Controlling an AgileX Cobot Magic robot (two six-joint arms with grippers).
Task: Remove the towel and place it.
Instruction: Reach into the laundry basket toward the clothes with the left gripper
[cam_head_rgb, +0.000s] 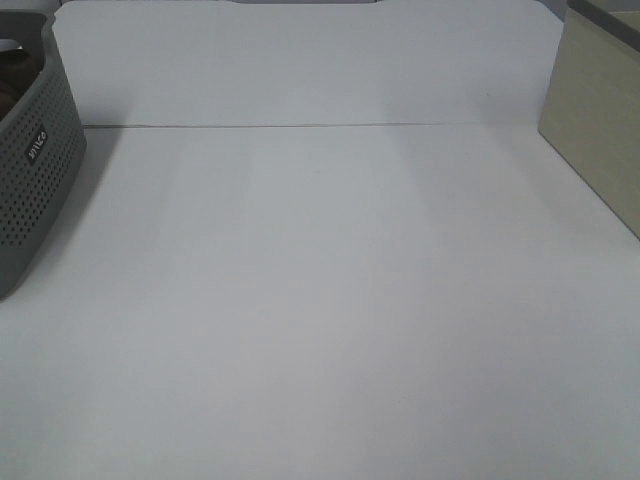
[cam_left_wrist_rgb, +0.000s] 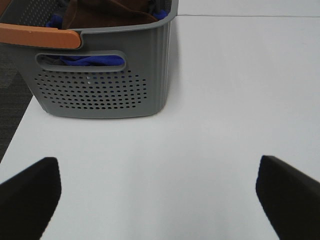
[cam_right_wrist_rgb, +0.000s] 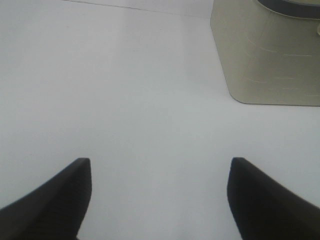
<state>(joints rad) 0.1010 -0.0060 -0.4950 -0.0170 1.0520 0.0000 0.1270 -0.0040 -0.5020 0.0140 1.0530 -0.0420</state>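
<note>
The high camera looks steeply down over the white table (cam_head_rgb: 330, 300), with the grey basket (cam_head_rgb: 30, 170) at its left edge and a beige box (cam_head_rgb: 595, 130) at its right. The left wrist camera peers between the fingers of the left gripper (cam_left_wrist_rgb: 156, 160), close to the basket's perforated end. The right wrist camera, looking past the right gripper (cam_right_wrist_rgb: 160, 160), faces what is probably that same beige box.

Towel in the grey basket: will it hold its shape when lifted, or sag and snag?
Likely floppy: the towel lies in soft folds inside the basket, so it should drape from any pinch. It may drag along the blue cloth packed in with it. The perforated plastic basket looks light and could shift.
</note>
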